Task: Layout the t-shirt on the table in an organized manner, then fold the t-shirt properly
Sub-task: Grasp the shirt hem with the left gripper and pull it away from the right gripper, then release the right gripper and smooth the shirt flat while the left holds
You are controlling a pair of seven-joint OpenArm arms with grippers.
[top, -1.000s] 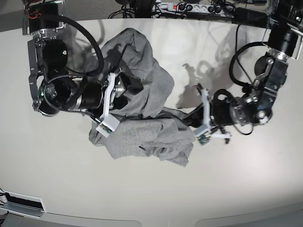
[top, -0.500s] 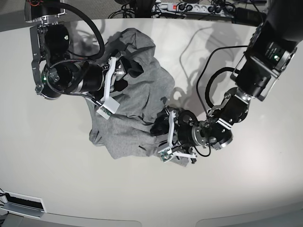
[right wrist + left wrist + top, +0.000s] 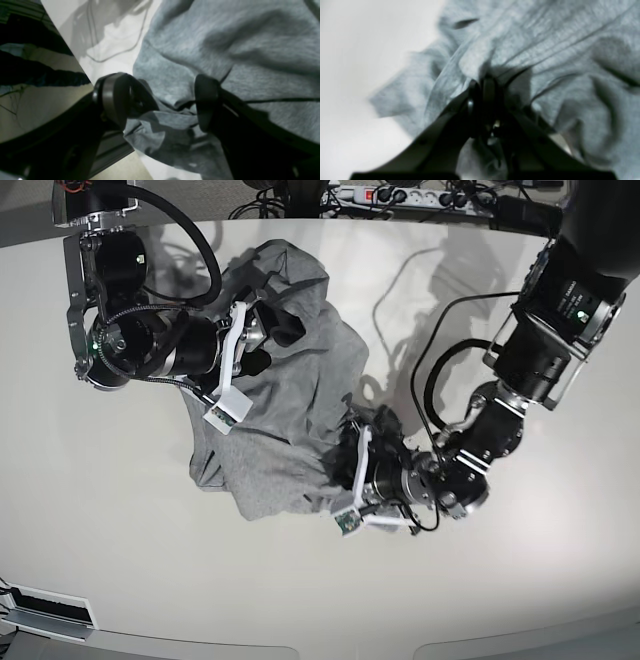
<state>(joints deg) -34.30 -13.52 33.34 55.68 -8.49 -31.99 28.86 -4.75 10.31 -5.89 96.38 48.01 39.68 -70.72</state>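
The t-shirt (image 3: 285, 395) is lying in a crumpled heap near the middle of the table (image 3: 120, 560), plain grey side showing, no lettering visible from here. Both arms are working it at once. The left gripper (image 3: 482, 87) is clenched tight on a pinch of grey fabric at the heap's near right edge; in the left wrist view the 2 black fingers are meeting with cloth bunching and fanning out from the pinch. The right gripper (image 3: 160, 102) is standing released, its 2 pads spread wide with a fold of the shirt lying between them, not yet gripped. In the base view that arm is reaching over the heap's far left side.

What could go wrong from here? My read is that the left pinch is catching more than 1 layer, so a pull could be dragging the whole bundle across the table instead of opening it out. The hold also looks shallow, close to the fingertips, so the cloth could be slipping free under tension. And if the right claw is closing on that fold between its pads, it may be grabbing a random crease rather than a hem or shoulder, leaving the shirt twisted when the 2 arms are spreading apart.

Containers: none in view in any of the 3 pictures.
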